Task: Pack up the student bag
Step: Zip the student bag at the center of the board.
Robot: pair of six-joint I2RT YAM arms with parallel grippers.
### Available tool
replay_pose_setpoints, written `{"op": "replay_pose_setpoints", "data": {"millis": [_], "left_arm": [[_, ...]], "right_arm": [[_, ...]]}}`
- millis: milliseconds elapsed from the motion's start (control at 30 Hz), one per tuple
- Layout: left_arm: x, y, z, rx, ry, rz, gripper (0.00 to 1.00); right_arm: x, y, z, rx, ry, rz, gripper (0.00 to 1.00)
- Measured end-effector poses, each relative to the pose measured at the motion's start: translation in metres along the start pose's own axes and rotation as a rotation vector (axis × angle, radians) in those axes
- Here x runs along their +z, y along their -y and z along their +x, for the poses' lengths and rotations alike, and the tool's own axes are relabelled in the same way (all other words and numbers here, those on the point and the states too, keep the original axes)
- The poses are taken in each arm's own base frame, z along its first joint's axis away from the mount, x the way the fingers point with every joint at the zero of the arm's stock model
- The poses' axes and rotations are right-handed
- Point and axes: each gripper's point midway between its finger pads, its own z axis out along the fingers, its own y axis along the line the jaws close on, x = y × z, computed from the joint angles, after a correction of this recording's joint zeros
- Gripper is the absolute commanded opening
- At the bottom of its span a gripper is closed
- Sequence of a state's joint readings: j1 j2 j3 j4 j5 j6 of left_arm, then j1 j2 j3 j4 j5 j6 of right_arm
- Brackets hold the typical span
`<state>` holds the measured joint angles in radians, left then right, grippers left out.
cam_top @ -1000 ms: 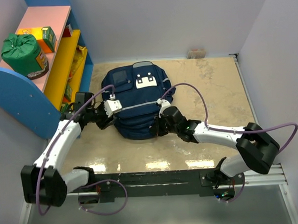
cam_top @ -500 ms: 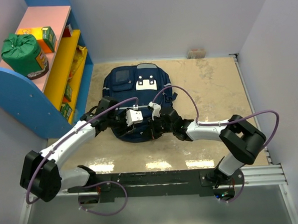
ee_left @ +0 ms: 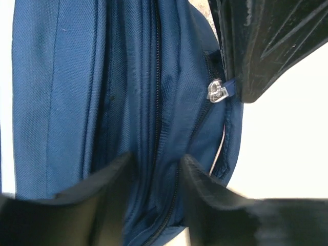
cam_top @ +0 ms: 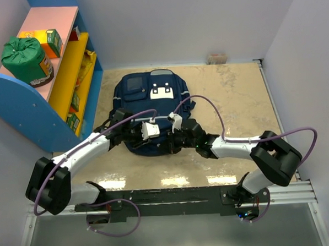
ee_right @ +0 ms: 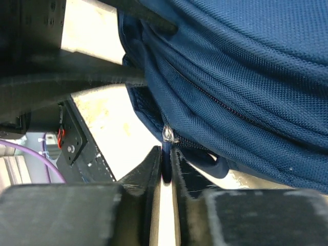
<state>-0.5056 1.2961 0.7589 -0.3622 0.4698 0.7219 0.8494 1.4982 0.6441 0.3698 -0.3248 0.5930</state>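
The navy student bag (cam_top: 152, 99) lies on the table's middle, front pocket with white patches facing up. My left gripper (cam_top: 156, 136) sits at the bag's near edge. In the left wrist view (ee_left: 154, 169) its fingers pinch a fold of bag fabric (ee_left: 77, 92) along a closed zipper line. My right gripper (cam_top: 173, 138) is just to its right, and in the right wrist view (ee_right: 165, 164) it is shut on the navy pull tab under the silver zipper slider (ee_right: 168, 134). That slider also shows in the left wrist view (ee_left: 216, 92), with the right fingers above it.
A blue, yellow and pink shelf (cam_top: 26, 108) stands at the left. On its top are a green drawstring sack (cam_top: 22, 56) and an orange box (cam_top: 45, 41). A small box (cam_top: 217, 58) sits at the back wall. White walls close in both sides.
My left gripper has moved from the bag's left side to its near edge, beside the right gripper. The bag has shifted slightly. The right forearm has swung a little.
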Motion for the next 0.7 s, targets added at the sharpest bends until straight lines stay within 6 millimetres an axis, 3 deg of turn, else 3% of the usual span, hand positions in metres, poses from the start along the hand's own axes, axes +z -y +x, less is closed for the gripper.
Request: {"op": "replay_pose_setpoints", "data": {"millis": [33,67,167,300,433,600,700], "left_arm": [[0.001,0.000,0.000,0.004,0.002,0.003,0.30],[0.002,0.000,0.000,0.006,0.001,0.002,0.16],[0.002,-0.003,0.000,0.026,0.001,-0.007,0.00],[0.001,-0.004,0.000,0.035,0.000,-0.010,0.00],[-0.002,-0.002,-0.001,0.043,0.006,-0.009,0.00],[-0.003,0.002,0.000,0.053,0.000,0.008,0.00],[-0.005,0.004,0.000,0.051,0.002,0.018,0.00]], "right_arm": [[0.000,0.001,0.001,0.008,0.003,0.000,0.19],[0.000,0.001,0.002,0.014,0.001,0.001,0.24],[-0.003,0.005,0.009,0.027,-0.014,0.017,0.34],[-0.014,0.011,0.010,0.023,-0.014,0.074,0.40],[-0.030,0.016,-0.004,-0.012,0.045,0.148,0.44],[-0.053,-0.009,-0.045,-0.126,0.222,0.141,0.45],[-0.051,-0.025,-0.048,-0.201,0.258,0.138,0.46]]}}
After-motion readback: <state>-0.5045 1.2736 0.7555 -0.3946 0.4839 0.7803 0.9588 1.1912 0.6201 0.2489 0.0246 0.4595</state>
